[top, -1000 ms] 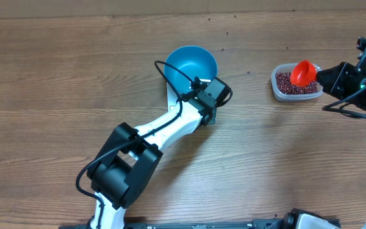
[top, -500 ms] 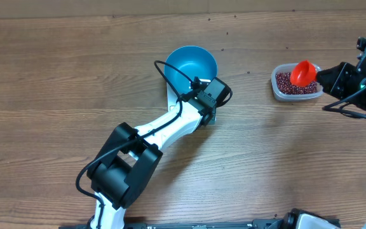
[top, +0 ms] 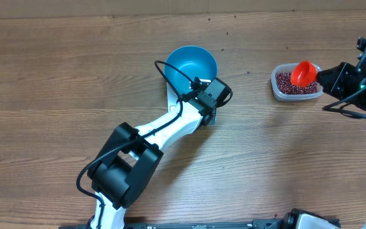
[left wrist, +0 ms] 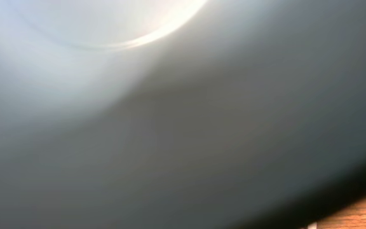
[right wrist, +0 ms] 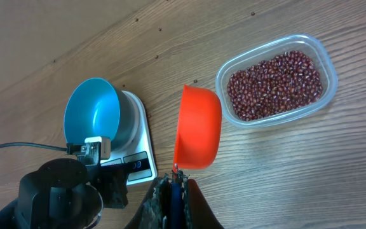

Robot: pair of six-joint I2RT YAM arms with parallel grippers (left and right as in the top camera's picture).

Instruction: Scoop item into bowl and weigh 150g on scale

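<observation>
Left arm (top: 170,126): white tubular link between chunky black joint housings. The largest black housing (top: 127,170) is rounded and sits near the base. Wrist block (top: 212,93) is black and boxy. Thin black wrist cable (top: 168,73) loops off it; the same cable (top: 81,179) runs on and arcs beside the big housing.

Right arm (top: 351,79): black and angular, with a white link and a small pale-green spot (top: 363,82). Black trailing cable (top: 345,109) beneath.

Right gripper (right wrist: 174,191): dark fingers, brownish outer faces, blue strip down the middle.
</observation>
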